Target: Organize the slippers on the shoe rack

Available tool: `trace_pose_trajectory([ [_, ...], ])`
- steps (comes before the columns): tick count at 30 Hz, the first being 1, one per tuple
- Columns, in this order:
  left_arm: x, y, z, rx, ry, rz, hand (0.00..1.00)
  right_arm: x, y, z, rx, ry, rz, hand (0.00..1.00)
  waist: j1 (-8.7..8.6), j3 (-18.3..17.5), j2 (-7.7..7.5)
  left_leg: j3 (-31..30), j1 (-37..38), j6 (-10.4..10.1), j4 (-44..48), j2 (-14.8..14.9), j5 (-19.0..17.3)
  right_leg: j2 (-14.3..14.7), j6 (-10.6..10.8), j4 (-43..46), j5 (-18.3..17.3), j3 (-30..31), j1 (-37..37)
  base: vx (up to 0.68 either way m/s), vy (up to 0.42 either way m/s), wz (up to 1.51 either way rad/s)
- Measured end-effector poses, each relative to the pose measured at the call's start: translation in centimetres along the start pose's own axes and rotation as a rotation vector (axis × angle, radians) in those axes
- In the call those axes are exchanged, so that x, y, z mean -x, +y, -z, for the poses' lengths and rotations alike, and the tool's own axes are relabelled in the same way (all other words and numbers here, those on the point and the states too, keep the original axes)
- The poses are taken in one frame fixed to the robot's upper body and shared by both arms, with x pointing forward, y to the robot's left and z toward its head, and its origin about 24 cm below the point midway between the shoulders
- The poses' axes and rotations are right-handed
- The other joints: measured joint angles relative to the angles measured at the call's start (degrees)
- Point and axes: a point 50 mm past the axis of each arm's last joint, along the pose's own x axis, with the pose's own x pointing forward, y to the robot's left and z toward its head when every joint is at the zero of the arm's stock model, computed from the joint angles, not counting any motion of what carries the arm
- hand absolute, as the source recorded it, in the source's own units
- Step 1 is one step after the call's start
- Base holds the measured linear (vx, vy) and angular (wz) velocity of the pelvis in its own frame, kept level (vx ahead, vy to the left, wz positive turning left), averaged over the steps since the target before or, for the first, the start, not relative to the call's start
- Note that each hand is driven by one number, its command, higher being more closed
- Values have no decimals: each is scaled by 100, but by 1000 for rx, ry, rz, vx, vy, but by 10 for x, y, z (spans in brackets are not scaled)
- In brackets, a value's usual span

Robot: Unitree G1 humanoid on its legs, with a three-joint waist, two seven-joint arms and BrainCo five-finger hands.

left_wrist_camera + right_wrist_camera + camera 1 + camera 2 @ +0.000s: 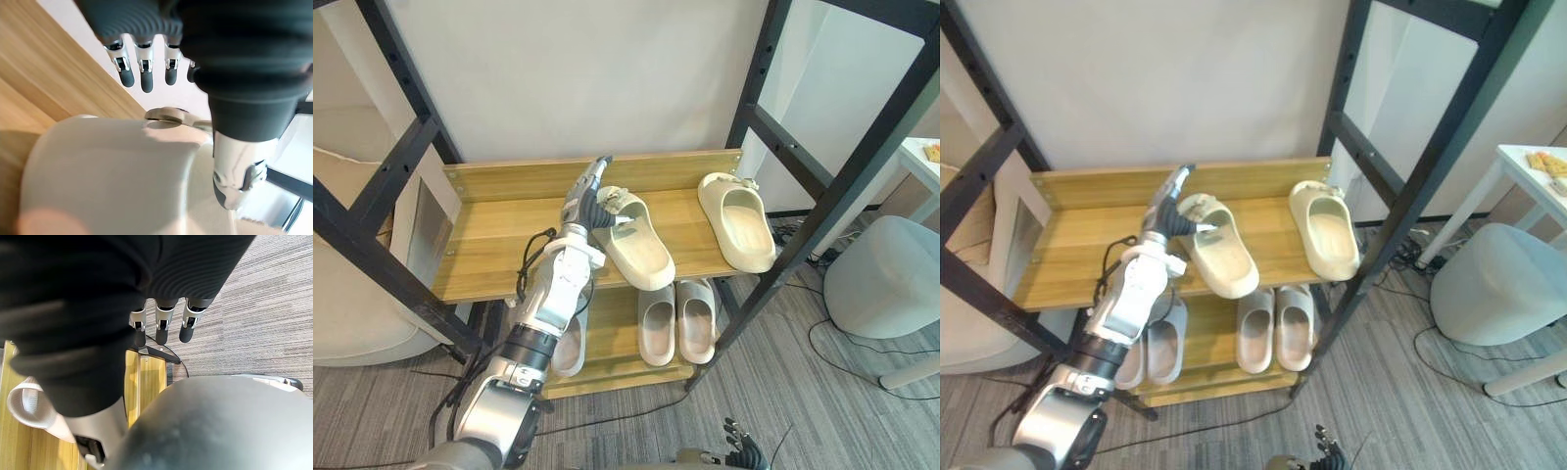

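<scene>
Left hand (585, 201) is up at the top shelf of the shoe rack (489, 245). Its fingers (146, 81) are straight and lie side by side, tips aimed at the shelf's wooden back board, which stands just past them. The thumb (237, 181) is held apart from the fingers. The toe band of the near cream slipper (641, 250) sits in the gap between fingers and thumb. The fingers run over the band and are not curled round it, and I see no clamp.

That slipper lies slanted on the top shelf, toe end at the hand, heel pointing away from the fingertips and hanging past the shelf's front edge. Second cream slipper (744, 220) is on the same shelf, well out on the thumb side, apart from the first, toe towards the back board.

Lower shelf, below the hand: a pale grey pair (675, 318) side by side. Another pale slipper (1165, 348) is partly hidden behind the forearm.

Right hand (741, 455) hangs low over the grey carpet (803, 392), fingers (161, 330) loose and straight, holding nothing. A grey stool (886, 274) stands beside the rack.
</scene>
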Motion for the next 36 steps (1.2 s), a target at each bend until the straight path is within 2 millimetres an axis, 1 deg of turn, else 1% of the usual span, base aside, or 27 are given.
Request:
trace_pose_trajectory([
  [7, -8, -1, 1, -115, -2, 66, 0, 0, 0, 0, 0, 0, -3, 0, -7, 1, 2, 30, 1, 0, 3, 10, 0, 1, 0, 0, 0, 19, -16, -3, 0, -1],
  [8, -9, 0, 2, -134, -2, 77, 100, 0, 0, 0, 0, 0, -3, 0, -7, 1, 3, 44, 2, -1, 3, 14, -1, 2, -1, 0, 1, 23, -20, -12, -2, -4],
  [12, -14, 2, 6, -189, 8, 110, 100, 0, 0, 0, 1, -1, -4, 0, -7, 2, 9, 65, -2, -1, 4, 17, -1, 3, -1, 3, 1, 45, -45, -1, 0, -1],
  [18, -22, 11, 1, -258, -20, 107, 100, 0, 0, -1, -1, -2, -5, 0, -10, 7, 17, 71, -6, -1, 4, 16, -1, 2, -1, 3, 1, 48, -50, 0, 0, 0],
  [23, -22, 13, 3, -282, -24, 111, 100, 0, -1, -1, -4, -4, -6, 0, -10, 32, 57, 71, -8, -1, 2, 15, -1, 0, -2, 4, 2, 47, -50, 0, 0, 0],
  [27, -25, 18, 2, -304, -30, 101, 100, 0, -2, -1, -8, -5, -4, 0, -9, 45, 76, 70, -8, -1, 2, 14, -1, -1, -2, 0, 2, 47, -50, 0, 0, 0],
  [29, -25, 18, 1, -345, -46, 110, 100, 0, -3, -2, -5, -6, -4, 0, -9, 49, 84, 71, -7, -1, 2, 13, -1, -2, -2, -2, 2, 48, -50, 0, 0, 0],
  [36, -25, 19, 0, -366, -54, 101, 100, 0, -3, -2, -4, -7, -3, 0, -24, 51, 88, 81, -6, -1, -2, 11, -1, -1, -2, -1, 2, 58, -61, 0, 0, 0],
])
